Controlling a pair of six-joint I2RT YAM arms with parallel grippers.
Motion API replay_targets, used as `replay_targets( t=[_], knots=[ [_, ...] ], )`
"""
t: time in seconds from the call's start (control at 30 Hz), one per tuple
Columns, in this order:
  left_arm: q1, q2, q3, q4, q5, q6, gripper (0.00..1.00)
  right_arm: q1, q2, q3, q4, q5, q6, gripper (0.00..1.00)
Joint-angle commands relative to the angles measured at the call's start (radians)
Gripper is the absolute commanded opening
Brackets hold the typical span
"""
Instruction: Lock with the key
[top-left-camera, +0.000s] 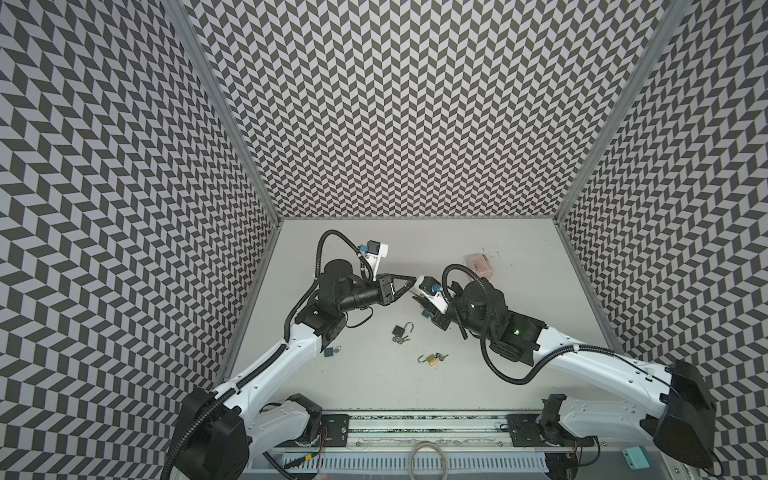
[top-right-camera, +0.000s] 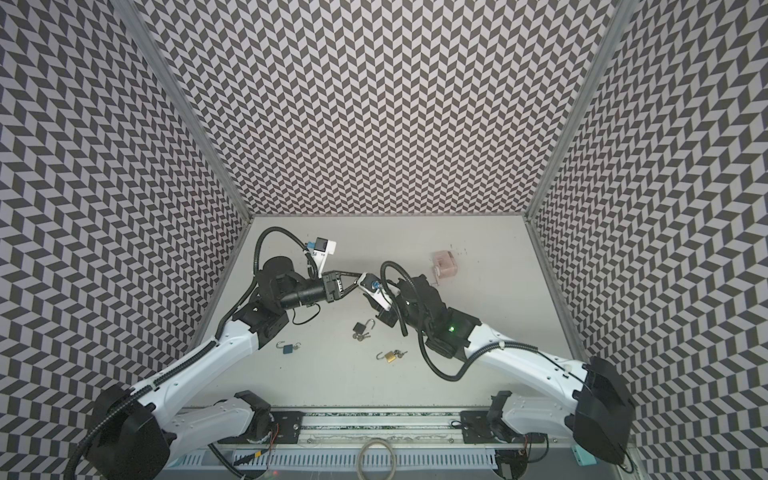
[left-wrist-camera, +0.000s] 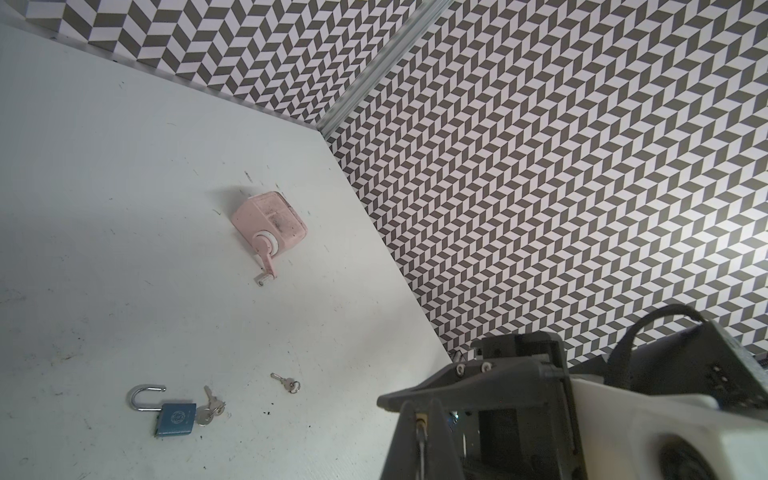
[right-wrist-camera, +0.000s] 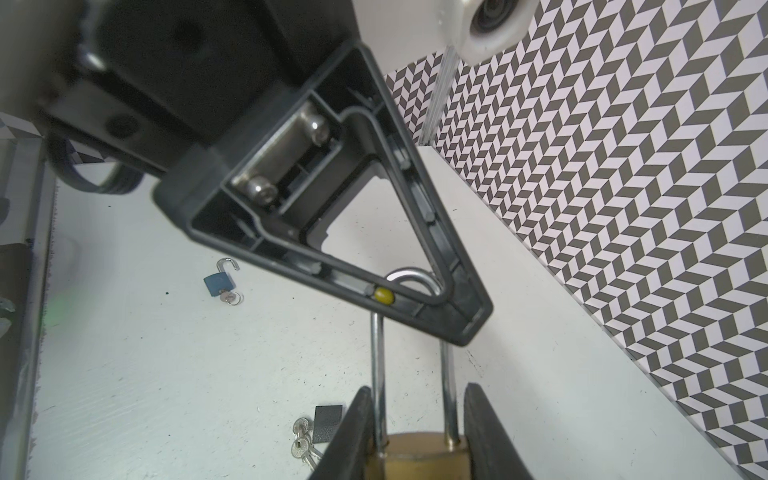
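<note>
**Two-handed hold on a brass padlock, key not yet in play**

At the bottom centre of the right wrist view the right fingers (right-wrist-camera: 351, 440) clasp the brass padlock (right-wrist-camera: 419, 453) by both flanks, above the tabletop (right-wrist-camera: 166, 374). The left fingers (right-wrist-camera: 461, 320), clenched, appear to pinch the arch of its long shackle (right-wrist-camera: 377, 374). Its keyhole is hidden. A bunch of keys (right-wrist-camera: 301, 442) lies at lower left. Next, I judge, one arm must let go, fetch the matching key and seat it squarely before turning.
</note>
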Motion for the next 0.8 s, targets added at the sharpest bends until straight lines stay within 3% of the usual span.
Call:
replay_targets(
  t=[0.0, 0.13, 0.2, 0.27, 0.33, 0.37, 0.53, 0.67, 0.77],
  knots=[
    [-0.004, 0.005, 0.01, 0.048, 0.021, 0.01, 0.0, 0.006, -0.014, 0.01, 0.028, -0.001, 0.023, 0.19],
    [-0.004, 0.041, 0.039, 0.06, 0.026, 0.01, 0.01, 0.006, -0.014, 0.011, 0.026, 0.044, 0.079, 0.08],
    [0.002, 0.053, 0.061, 0.041, -0.013, 0.027, 0.34, 0.004, -0.016, 0.009, 0.022, 0.09, 0.135, 0.0],
    [0.02, 0.059, 0.088, -0.003, -0.063, 0.051, 0.65, -0.003, -0.019, 0.001, 0.011, 0.132, 0.194, 0.0],
    [0.038, 0.057, 0.115, -0.079, -0.147, 0.09, 0.9, -0.025, -0.022, -0.022, -0.004, 0.156, 0.268, 0.0],
    [0.045, 0.055, 0.129, -0.125, -0.198, 0.111, 0.97, -0.05, -0.02, -0.035, -0.017, 0.156, 0.313, 0.0],
    [0.025, 0.037, 0.147, -0.293, -0.45, 0.193, 0.99, -0.209, 0.031, -0.068, -0.117, 0.058, 0.508, 0.0],
    [-0.064, 0.074, 0.156, -0.405, -0.646, 0.226, 0.99, -0.29, 0.141, -0.038, -0.183, 0.003, 0.528, 0.0],
    [-0.108, 0.094, 0.131, -0.404, -0.668, 0.198, 0.99, -0.33, 0.26, 0.039, -0.252, -0.026, 0.517, 0.0]
  ],
)
